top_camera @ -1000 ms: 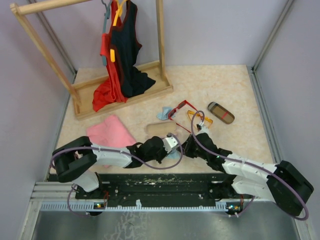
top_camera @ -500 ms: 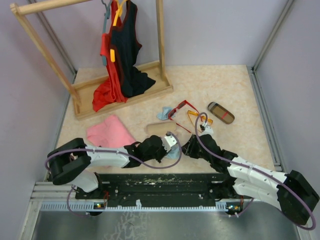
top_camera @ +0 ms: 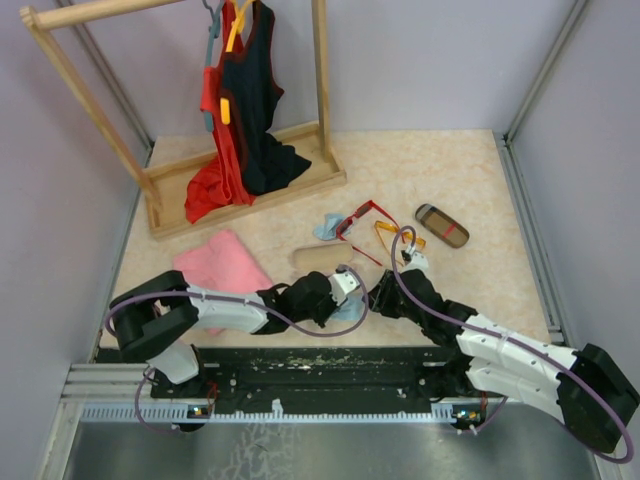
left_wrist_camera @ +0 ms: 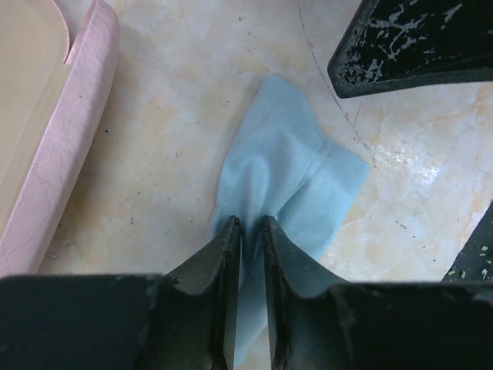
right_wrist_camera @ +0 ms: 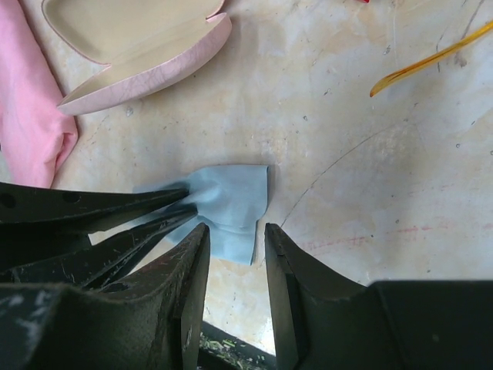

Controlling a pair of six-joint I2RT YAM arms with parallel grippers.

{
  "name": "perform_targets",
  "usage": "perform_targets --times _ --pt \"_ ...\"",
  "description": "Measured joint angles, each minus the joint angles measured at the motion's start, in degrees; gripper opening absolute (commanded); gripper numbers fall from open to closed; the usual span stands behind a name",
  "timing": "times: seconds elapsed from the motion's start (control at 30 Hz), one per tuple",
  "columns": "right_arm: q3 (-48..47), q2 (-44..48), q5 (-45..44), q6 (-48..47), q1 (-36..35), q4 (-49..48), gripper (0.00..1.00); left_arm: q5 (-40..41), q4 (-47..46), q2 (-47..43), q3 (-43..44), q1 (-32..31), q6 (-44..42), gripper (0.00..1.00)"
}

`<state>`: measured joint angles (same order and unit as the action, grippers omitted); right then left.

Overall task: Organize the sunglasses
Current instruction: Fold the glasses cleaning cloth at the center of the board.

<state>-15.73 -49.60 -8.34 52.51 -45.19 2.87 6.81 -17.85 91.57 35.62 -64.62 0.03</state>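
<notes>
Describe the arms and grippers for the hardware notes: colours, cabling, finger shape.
Both arms alternate black joint housings with white links: left arm, right arm. A purple-grey cable loops loosely along each one. The left gripper and right gripper have matte black fingers that taper to narrow tips. The right gripper's fingers look scuffed, with pale speckles.

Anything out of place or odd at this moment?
The light blue cloth lies bunched, pinched by the left gripper, beside the open pink case. The red sunglasses and orange-yellow sunglasses lie loose beyond it, close together, not in a case.
</notes>
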Motion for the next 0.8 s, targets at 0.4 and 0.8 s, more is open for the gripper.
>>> perform_targets --times 0.4,0.8 --pt "0.00 0.00 0.00 0.00 0.00 0.09 0.35 0.15 0.26 0.31 0.44 0.00 0.22 0.10" --pt "0.00 0.00 0.00 0.00 0.00 0.09 0.35 0.09 1.07 0.31 1.11 0.00 0.28 0.08"
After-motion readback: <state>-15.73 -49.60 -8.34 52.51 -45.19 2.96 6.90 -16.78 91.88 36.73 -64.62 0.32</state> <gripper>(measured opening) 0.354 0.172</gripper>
